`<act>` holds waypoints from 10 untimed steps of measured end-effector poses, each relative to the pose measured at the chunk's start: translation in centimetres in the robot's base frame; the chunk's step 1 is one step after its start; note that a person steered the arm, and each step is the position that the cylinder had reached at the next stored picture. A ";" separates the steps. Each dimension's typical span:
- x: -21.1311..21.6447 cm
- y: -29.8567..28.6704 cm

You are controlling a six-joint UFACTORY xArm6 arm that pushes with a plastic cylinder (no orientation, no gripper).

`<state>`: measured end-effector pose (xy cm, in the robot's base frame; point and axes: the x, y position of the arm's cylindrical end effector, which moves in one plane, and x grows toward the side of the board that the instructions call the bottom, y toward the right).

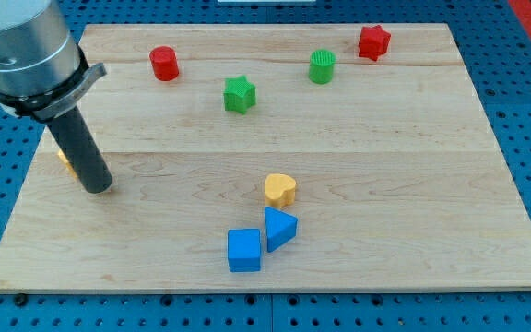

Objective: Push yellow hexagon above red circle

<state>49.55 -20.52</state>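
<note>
Lying flat on a blue board full of holes [524, 111] is the big wooden tabletop [358, 129]. It is the biggest thing here. Next biggest is the grey arm [21, 46] at the view's top left, with its dark rod [79, 148] going down. My tip [98, 187] touches the wood near the view's left edge. This arm has no claw, so nothing can be open, shut or holding.

A little bit of yellow block [64, 160] peeks out just behind the rod, on its left. Most of it is hidden, so I cannot tell its shape.

Near the view's bottom sit a blue square [244, 250] and a blue triangle [279, 228], touching each other. A yellow heart [280, 190] sits just above the triangle.

Up near the view's top are four blocks. From left to right they are a red circle [164, 64], a green star [240, 94], a green circle [322, 66] and a red star [373, 41]. The red circle is well apart from my tip, up and to the right.
</note>
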 end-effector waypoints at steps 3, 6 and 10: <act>-4.8 -3.2; -18.7 -3.5; -24.4 1.7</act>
